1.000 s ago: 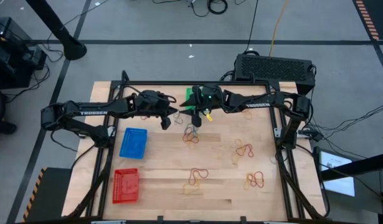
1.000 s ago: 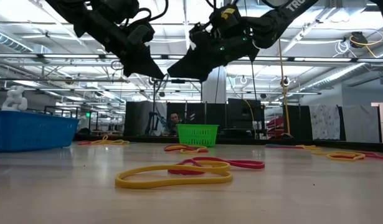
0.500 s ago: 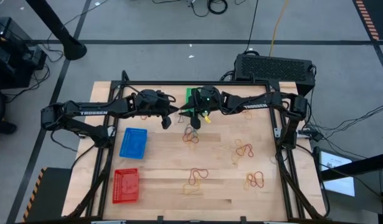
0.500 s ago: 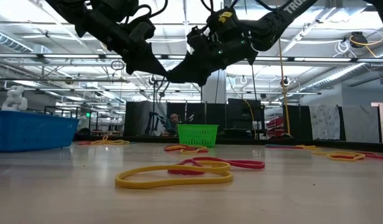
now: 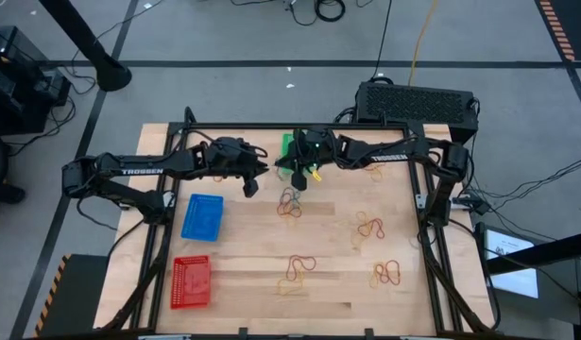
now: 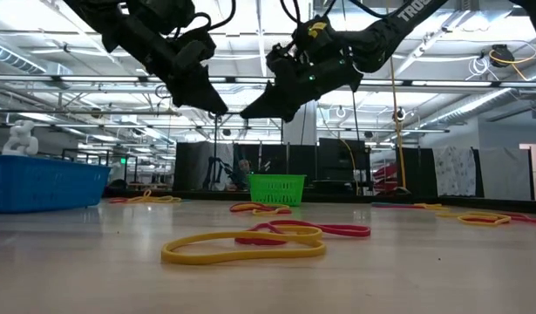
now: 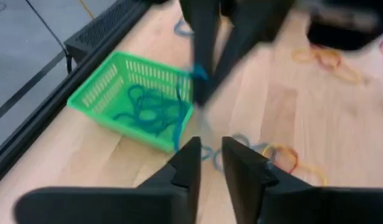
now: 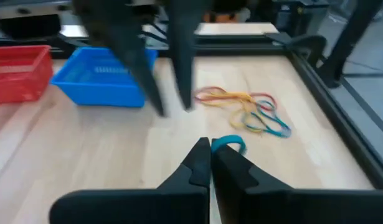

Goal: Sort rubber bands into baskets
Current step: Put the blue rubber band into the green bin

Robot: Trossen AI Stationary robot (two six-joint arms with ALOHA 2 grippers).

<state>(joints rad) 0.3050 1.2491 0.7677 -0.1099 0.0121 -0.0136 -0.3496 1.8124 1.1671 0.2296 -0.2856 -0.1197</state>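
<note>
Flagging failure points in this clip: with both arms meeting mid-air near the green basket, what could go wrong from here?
1. The right tool pinches only an edge of the small teal rubber band; it may slip out.
2. The left tool, slightly open, hangs close by; the arms could collide.
3. The green plastic mesh basket is small; a drop might land outside.

Since a second ago, right gripper [image 8: 210, 163] closed on a teal rubber band [image 8: 228, 143]; left gripper [image 7: 208, 163] slightly parted.
</note>
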